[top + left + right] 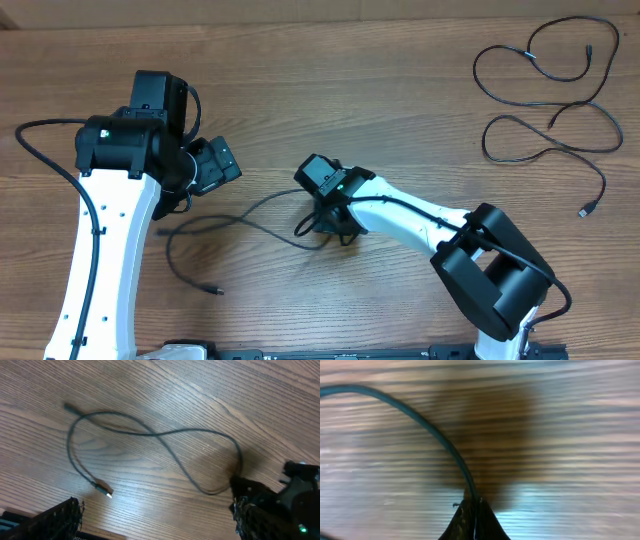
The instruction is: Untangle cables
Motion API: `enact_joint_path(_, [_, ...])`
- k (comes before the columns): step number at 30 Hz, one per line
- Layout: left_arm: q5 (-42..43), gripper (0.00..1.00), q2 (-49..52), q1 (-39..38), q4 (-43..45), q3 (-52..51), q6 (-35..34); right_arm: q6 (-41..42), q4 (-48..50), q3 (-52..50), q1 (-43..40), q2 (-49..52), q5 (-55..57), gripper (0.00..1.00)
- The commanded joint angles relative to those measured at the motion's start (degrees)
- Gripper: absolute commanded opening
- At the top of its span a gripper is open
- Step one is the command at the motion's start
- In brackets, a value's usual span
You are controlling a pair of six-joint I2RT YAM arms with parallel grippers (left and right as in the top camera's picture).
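Observation:
One thin black cable (250,212) lies loose in the middle of the table, its plug end (215,290) toward the front. My right gripper (326,222) is shut on this cable at its right-hand loop. In the right wrist view the cable (420,422) runs straight into the pinched fingertips of my right gripper (475,512). My left gripper (215,165) hovers open left of the cable, holding nothing. In the left wrist view the cable (150,434) forms a loop with a silver-tipped plug (105,491), and my left gripper (160,522) stands wide above it.
A second black cable (545,150) lies in loose loops at the far right back of the wooden table (400,80), its plug (585,211) pointing forward. The right arm's base (500,280) stands at the front right.

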Motion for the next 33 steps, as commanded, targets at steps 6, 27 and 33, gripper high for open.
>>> enact_joint_path(6, [-0.8, 1.00, -0.6, 0.2, 0.0, 1.2, 0.7, 4.4, -14.4, 8.8, -8.0, -6.0, 12.7, 0.04])
enact_joint_path(27, [-0.8, 1.00, -0.6, 0.2, 0.0, 1.2, 0.7, 1.6, -37.5, 17.0, -33.0, -34.4, 15.7, 0.04])
enact_joint_path(33, [-0.8, 0.99, -0.6, 0.2, 0.0, 1.2, 0.7, -5.1, -38.6, 17.0, -37.9, -38.9, 16.0, 0.04])
